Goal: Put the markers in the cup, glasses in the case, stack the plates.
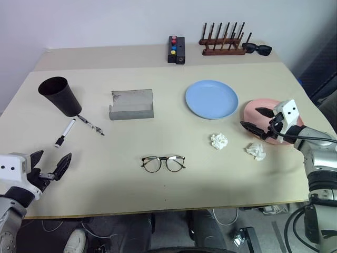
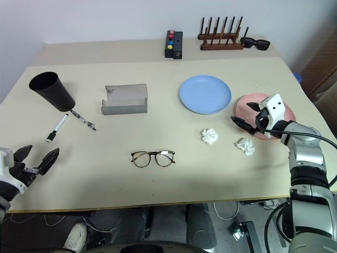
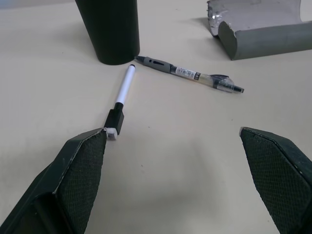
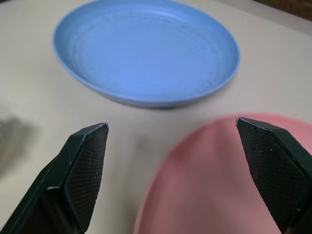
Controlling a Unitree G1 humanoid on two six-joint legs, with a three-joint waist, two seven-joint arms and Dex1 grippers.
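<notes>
On the beige surface (image 1: 158, 184), the black cup (image 1: 60, 96) stands at the far left, tilted in the head views, with the two markers just in front of it: the white marker (image 1: 65, 133) with its black cap nearest the robot, and the dark silvery marker (image 1: 91, 125) angled beside it, their upper ends close to the cup's base. The grey case (image 1: 131, 104) sits open to the right of the cup, well apart from the glasses (image 1: 164, 163), which lie lenses-up near the front middle. The light blue plate (image 1: 211, 99) rests right of centre, and the salmon pink plate (image 1: 265, 117) lies just beside it, not touching. The left pincer (image 1: 50, 169) hovers released near the front left edge, empty, facing the markers. The right pincer (image 1: 259, 119) is released too, jaws spread above the near rim of the pink plate, holding nothing. Two crumpled white tissues (image 1: 219, 140) lie in front of the plates.
</notes>
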